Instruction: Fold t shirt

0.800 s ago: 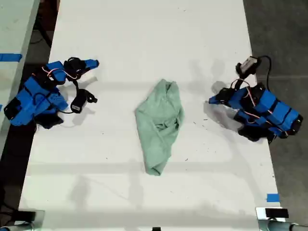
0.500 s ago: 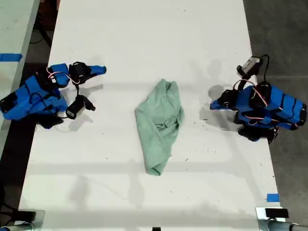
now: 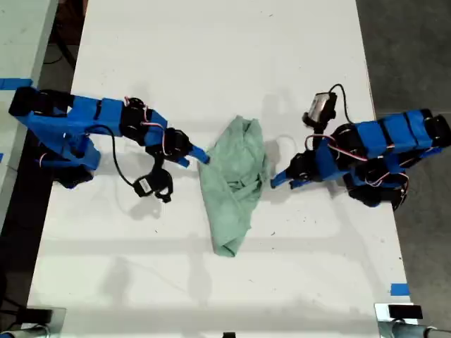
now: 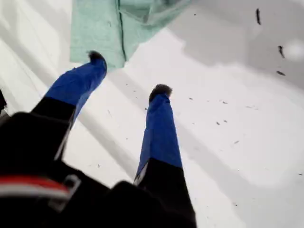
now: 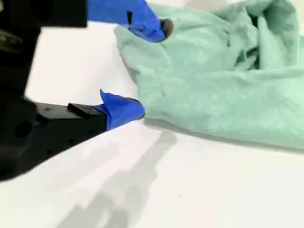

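The t shirt point(image 3: 236, 179) lies crumpled in a long heap mid-table, pale mint green. My first gripper point(image 3: 276, 182) reaches in from the exterior view's right. It stands open point(image 4: 129, 72) over the white table, with one fingertip point(image 4: 97, 56) just at the t shirt's point(image 4: 99, 23) edge and nothing between the jaws. My second gripper point(image 3: 199, 156) reaches in from the exterior view's left. It is open point(image 5: 151, 67) at the t shirt's point(image 5: 223, 80) edge, with one finger above the fabric and the other well above the table beside it.
The white table point(image 3: 211, 56) runs the length of the exterior view. Black specks point(image 4: 280, 50) dot it near my first gripper. A blue tape mark point(image 3: 399, 289) sits near the table's front edge at the exterior view's right. A wrist camera on a cable point(image 3: 151, 186) hangs below the second arm.
Both arms have swung from folded poses at the table's sides inward to the t shirt's two edges. The t shirt has not moved.
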Controlling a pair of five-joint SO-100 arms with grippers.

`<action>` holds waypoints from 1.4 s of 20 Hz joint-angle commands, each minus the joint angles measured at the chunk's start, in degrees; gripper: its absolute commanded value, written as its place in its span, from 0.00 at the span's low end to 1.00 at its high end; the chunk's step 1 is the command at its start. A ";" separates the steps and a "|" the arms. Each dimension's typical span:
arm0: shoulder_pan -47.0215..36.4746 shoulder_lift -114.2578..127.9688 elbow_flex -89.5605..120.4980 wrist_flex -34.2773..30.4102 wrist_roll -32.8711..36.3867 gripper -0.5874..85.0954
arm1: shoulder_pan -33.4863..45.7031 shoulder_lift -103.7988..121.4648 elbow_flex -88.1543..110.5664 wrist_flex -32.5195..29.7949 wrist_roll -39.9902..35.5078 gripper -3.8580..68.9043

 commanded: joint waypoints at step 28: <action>19.95 -47.46 -44.65 -3.96 -9.76 0.00 | -13.54 -53.35 -38.85 -16.79 1.32 0.36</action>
